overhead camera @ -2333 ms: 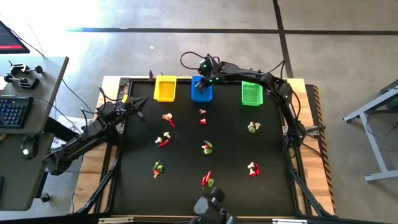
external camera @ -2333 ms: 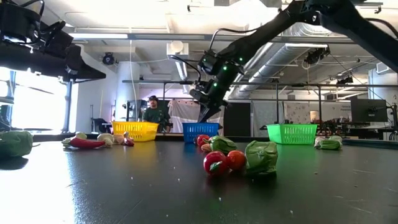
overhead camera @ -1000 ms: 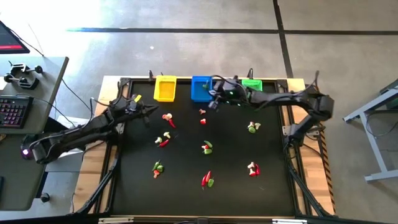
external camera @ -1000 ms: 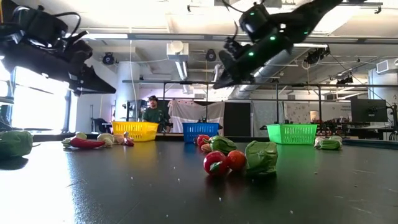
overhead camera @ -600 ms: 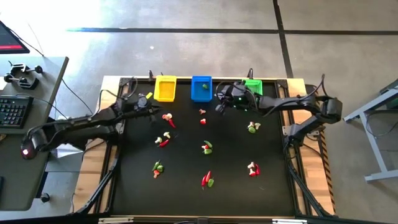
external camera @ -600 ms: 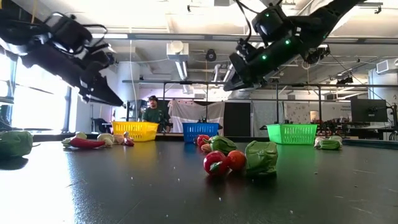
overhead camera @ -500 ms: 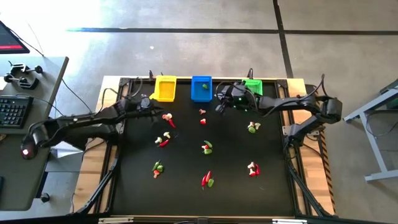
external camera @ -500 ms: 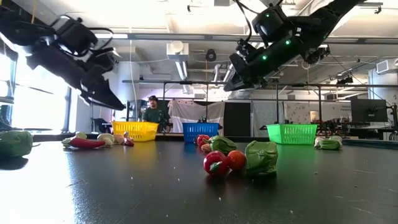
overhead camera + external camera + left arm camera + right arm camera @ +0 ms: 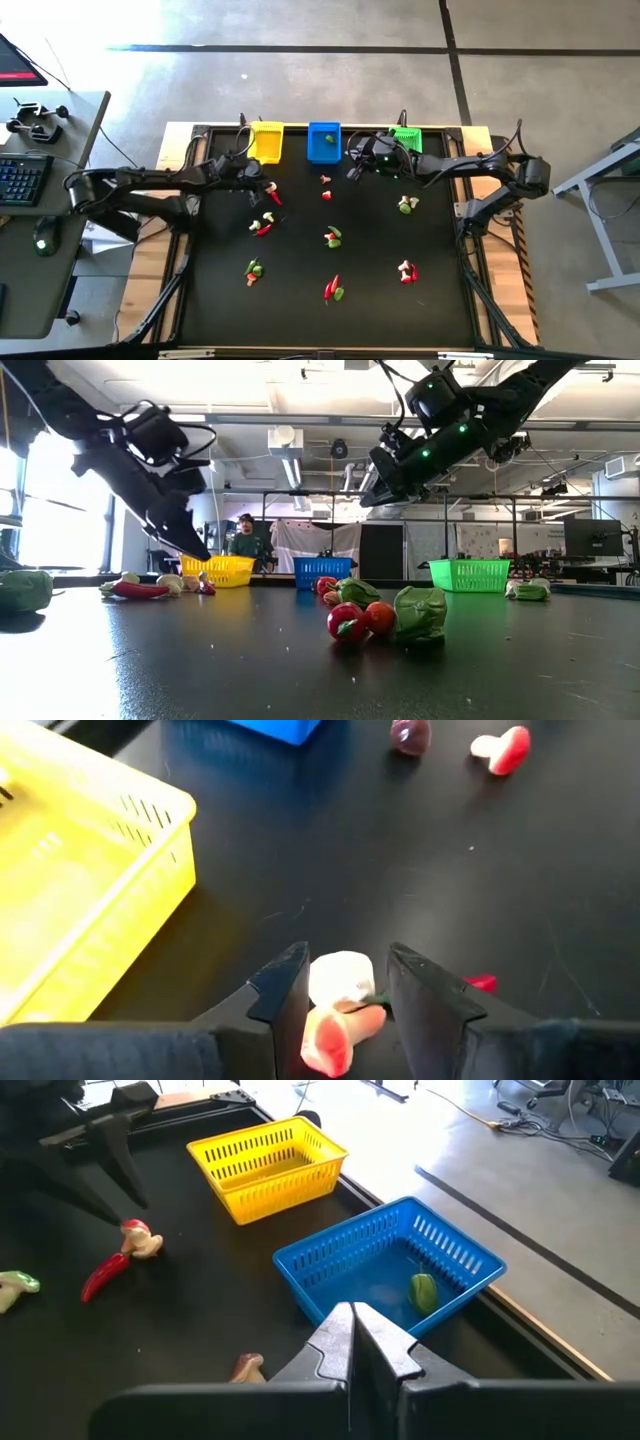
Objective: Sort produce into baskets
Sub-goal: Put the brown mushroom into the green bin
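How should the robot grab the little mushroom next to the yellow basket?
Pinch the mushroom across its white end, coming down from above. It lies flat on the table, and the left gripper already hangs open with a finger on each side.

Black table [image 9: 300, 320] carries yellow basket [image 9: 266, 141], blue basket [image 9: 324, 141], green basket [image 9: 405, 137] along its far edge, toy vegetables [image 9: 333, 238] scattered nearer.

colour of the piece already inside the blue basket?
Green. The piece lies in the blue basket; the right wrist view shows it best.
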Robot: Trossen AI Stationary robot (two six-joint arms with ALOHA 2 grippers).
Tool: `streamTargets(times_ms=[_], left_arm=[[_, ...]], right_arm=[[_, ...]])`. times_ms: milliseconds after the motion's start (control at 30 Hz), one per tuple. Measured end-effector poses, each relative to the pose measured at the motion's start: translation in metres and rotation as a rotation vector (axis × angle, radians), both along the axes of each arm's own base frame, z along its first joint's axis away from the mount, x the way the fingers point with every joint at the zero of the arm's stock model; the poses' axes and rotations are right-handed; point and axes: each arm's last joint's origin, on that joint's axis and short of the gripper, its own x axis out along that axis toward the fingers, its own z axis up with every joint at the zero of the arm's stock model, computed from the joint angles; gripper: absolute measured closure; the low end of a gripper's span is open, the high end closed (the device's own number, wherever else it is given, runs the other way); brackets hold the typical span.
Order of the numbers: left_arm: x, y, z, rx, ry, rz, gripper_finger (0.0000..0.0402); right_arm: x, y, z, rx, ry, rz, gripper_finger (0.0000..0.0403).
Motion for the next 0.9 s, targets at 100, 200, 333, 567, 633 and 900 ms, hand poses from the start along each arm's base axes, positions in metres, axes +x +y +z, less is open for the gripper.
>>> streamTargets(times_ms=[100, 200, 333, 567, 633, 900], left_arm=[[0.004, 0.002, -0.003, -0.013, 0.02, -0.003, 0.0281], [0.006, 0.003, -0.007, -0.026, 0.043, -0.003, 0.0282], [0.007, 0.003, -0.014, -0.05, 0.07, -0.011, 0.0282], [0.009, 0.004, -0.019, -0.058, 0.085, -0.01, 0.0285], [0.01, 0.005, -0.02, -0.053, 0.085, -0.015, 0.0294], [0.012, 0.006, -0.023, -0.036, 0.086, -0.028, 0.0366]], right_arm=[[0.0, 0.0, 0.0, -0.007, 0.005, 0.009, 0.0403], [0.0, 0.0, 0.0, -0.01, 0.008, 0.01, 0.0403], [0.0, 0.0, 0.0, -0.009, 0.011, 0.01, 0.0403], [0.0, 0.0, 0.0, -0.009, 0.012, 0.011, 0.0403], [0.0, 0.0, -0.001, -0.019, 0.022, 0.017, 0.0403], [-0.002, 0.001, -0.005, -0.054, 0.097, 0.047, 0.0403]])
